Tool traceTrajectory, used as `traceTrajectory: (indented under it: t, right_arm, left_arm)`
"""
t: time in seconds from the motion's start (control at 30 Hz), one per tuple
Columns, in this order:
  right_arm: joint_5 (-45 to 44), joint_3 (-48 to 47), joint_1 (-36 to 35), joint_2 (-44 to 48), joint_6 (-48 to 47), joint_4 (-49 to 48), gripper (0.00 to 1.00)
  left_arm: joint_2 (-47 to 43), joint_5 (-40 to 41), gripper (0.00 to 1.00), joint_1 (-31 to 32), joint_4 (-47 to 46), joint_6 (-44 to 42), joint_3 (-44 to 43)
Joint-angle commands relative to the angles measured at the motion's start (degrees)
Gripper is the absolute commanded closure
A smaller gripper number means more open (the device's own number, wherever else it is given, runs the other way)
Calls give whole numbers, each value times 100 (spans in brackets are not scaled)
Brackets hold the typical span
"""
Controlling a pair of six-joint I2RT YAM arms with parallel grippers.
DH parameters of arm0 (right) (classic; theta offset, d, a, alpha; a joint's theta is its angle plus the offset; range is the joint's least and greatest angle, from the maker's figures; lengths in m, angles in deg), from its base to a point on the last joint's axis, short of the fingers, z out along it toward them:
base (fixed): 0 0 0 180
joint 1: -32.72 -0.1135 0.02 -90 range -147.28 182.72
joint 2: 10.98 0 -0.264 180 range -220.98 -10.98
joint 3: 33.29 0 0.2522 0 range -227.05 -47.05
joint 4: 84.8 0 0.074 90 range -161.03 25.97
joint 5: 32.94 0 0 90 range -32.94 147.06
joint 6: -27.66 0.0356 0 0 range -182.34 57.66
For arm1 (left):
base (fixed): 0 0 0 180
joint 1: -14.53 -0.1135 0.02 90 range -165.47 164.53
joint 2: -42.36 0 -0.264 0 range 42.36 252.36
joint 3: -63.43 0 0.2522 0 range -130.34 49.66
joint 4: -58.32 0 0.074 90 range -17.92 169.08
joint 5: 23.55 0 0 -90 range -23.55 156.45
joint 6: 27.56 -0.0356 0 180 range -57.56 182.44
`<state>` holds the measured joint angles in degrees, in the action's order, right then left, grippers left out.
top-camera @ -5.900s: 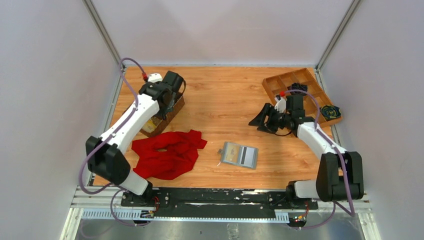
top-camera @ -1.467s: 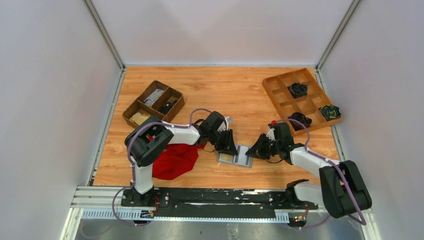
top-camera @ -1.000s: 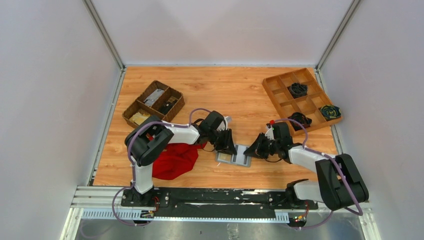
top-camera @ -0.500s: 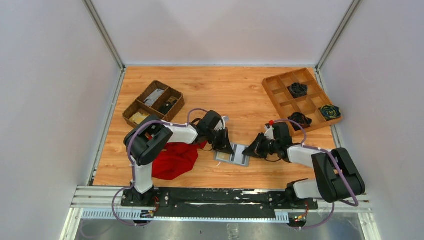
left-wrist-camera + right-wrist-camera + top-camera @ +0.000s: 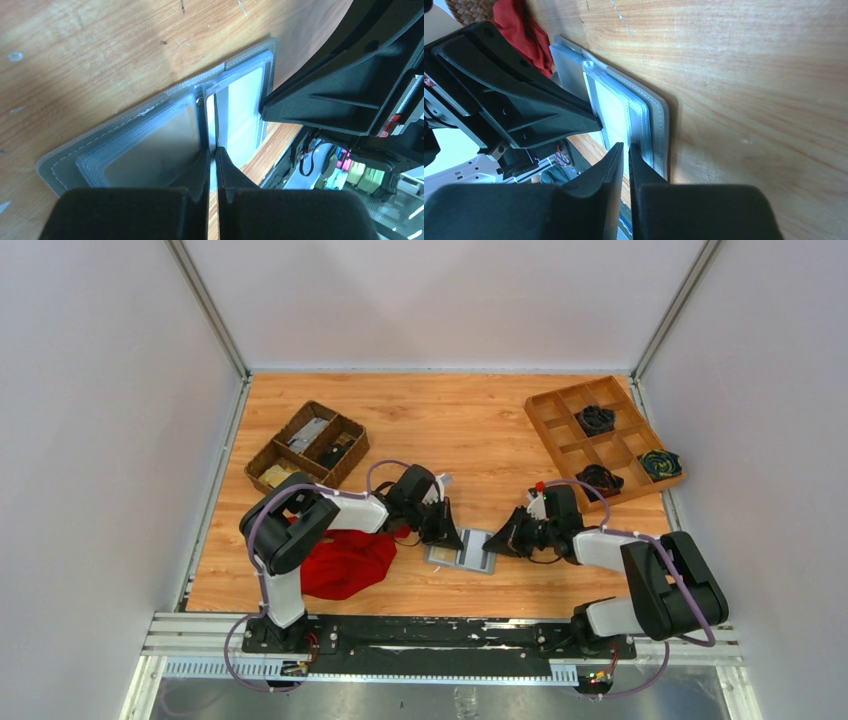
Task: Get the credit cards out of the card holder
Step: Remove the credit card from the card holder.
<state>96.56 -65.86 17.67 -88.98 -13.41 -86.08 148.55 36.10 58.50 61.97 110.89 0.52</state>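
The card holder (image 5: pixel 462 552) lies open and flat on the worktop (image 5: pixel 480 440), just right of the red cloth (image 5: pixel 345 562). My left fingers (image 5: pixel 197 172) are pressed together, tips at its middle fold. My right fingers (image 5: pixel 609 165) are almost together at the edge farthest from the cloth; whether they pinch it I cannot tell.

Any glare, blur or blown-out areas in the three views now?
Top external: even, diffuse light, soft shadows; the small grey bifold card holder shows little detail. Left wrist: left claw blurred up close; wooden tabletop and holder sharp, pale sheen on its clear sleeves. Right wrist: right claw soft too, left edge blown out white.
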Motion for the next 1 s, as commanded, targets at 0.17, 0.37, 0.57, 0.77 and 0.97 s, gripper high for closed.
traceTrajectory:
  t: [0.17,0.37,0.57,0.77,0.97]
  right_arm:
    - [-566,249,50,-216,-182,529,87]
    - [-576,255,63,-185,-199,554,87]
    - [-555,276,63,121,-269,573,72]
    - [-584,284,62,482,-292,626,52]
    - [-412,294,63,639,-244,507,66]
  left_arm:
    - [-204,185,100,-333,414,-410,408]
    - [-170,80,100,-354,414,-478,457]
    - [-174,20,100,-353,414,-520,492]
    - [-85,-26,100,-354,418,-525,436]
    - [-115,-72,91,-353,421,-474,393]
